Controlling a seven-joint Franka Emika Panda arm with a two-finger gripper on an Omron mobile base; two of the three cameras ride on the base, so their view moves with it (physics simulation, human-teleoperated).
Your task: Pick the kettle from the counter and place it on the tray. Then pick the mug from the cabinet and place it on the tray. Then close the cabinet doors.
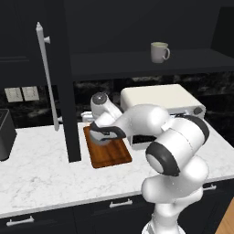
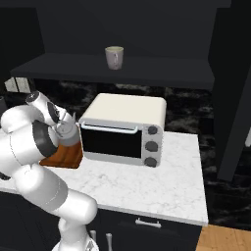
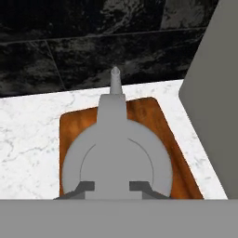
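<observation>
The gray kettle (image 3: 116, 158) is over the reddish-brown wooden tray (image 3: 144, 111), spout pointing toward the dark back wall. My gripper (image 3: 111, 187) is above it, fingers shut on the arched handle. From the left base view the kettle (image 1: 101, 137) appears under the hand, low on the tray (image 1: 112, 157); whether it rests on the wood I cannot tell. In the right base view the kettle (image 2: 71, 135) and tray (image 2: 62, 158) peek out behind my arm. The pale mug (image 1: 159, 51) (image 2: 114, 57) stands on the shelf of the open black cabinet (image 1: 137, 61).
A cream toaster oven (image 1: 160, 98) (image 2: 122, 125) stands right beside the tray. The left cabinet door (image 1: 68, 91) hangs open with its silver bar handle (image 1: 45, 73); the right door (image 2: 235, 98) hangs open too. A dark appliance (image 1: 5, 132) sits at the counter's left.
</observation>
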